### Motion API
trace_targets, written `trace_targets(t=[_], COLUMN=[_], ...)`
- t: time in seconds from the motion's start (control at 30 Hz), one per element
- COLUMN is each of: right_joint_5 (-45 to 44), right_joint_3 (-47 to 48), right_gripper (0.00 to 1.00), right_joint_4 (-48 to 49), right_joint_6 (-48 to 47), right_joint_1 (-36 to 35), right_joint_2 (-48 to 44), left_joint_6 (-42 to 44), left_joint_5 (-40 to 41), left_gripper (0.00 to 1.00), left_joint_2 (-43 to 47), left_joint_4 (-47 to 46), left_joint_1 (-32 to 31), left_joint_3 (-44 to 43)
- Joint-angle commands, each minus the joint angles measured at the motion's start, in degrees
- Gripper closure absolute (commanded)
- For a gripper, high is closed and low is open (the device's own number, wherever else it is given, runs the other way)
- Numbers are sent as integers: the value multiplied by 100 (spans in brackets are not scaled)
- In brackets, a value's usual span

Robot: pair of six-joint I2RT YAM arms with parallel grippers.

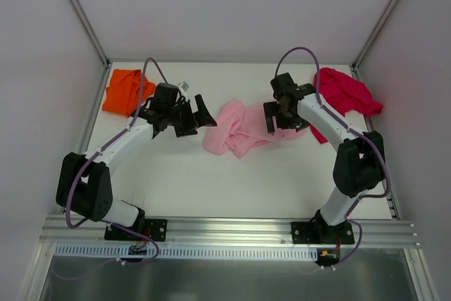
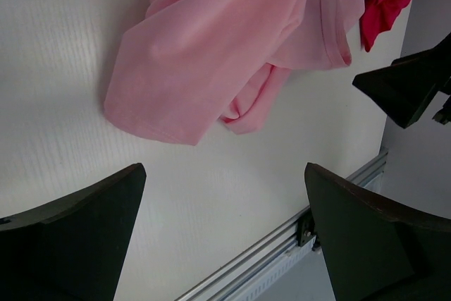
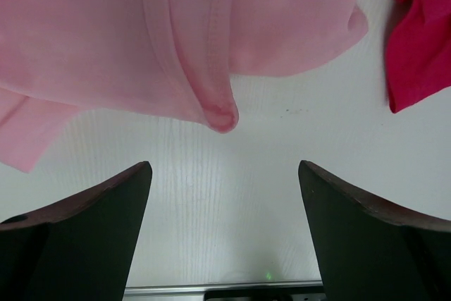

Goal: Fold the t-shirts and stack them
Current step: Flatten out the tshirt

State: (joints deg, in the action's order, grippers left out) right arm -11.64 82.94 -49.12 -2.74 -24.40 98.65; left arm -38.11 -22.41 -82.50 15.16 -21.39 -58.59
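- Left gripper [image 1: 199,121]: spread, empty, just beside pink t-shirt [image 1: 239,130]; take its nearest hem.
- Right gripper [image 3: 222,170]: spread, empty, above its seamed edge; pinch one layer only.

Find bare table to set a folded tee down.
Widest: the near table strip between the pink tee and the front rail. Also the far strip between the orange tee and red tee. Crowded: the middle, where the left gripper and right gripper, both open, flank the pink tee.
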Motion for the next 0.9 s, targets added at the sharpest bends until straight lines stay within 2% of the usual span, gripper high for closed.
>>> trace_targets(t=[0.0,0.2,0.43,0.57,0.67,0.8,0.83,0.87], right_joint_5=[-14,232,1532,1612,1463,1384,1375,1375], right_joint_3=[-390,-629,-893,-885,-858,-832,-823,-823], right_gripper=[10,10,12,12,12,12,12,12], right_joint_4=[69,87,184,79,-9,-62,-71,-80], right_joint_6=[239,257,599,573,494,476,476,476], right_joint_1=[6,23,23,23,23,23,23,32], right_joint_2=[-522,-821,-1251,-1366,-1445,-1533,-1550,-1577], left_joint_6=[154,102,40,93,119,146,154,172], left_joint_5=[-17,-88,-35,-18,-26,-18,0,18], left_gripper=[1,1,1,4,18,23,43,54], left_joint_2=[-266,-855,-1224,-1453,-1611,-1743,-1769,-1778], left_joint_4=[-136,-303,-505,-487,-470,-417,-400,-382], left_joint_1=[-41,-164,-384,-436,-463,-498,-515,-524], left_joint_3=[-153,-39,-56,-135,-206,-285,-302,-311])
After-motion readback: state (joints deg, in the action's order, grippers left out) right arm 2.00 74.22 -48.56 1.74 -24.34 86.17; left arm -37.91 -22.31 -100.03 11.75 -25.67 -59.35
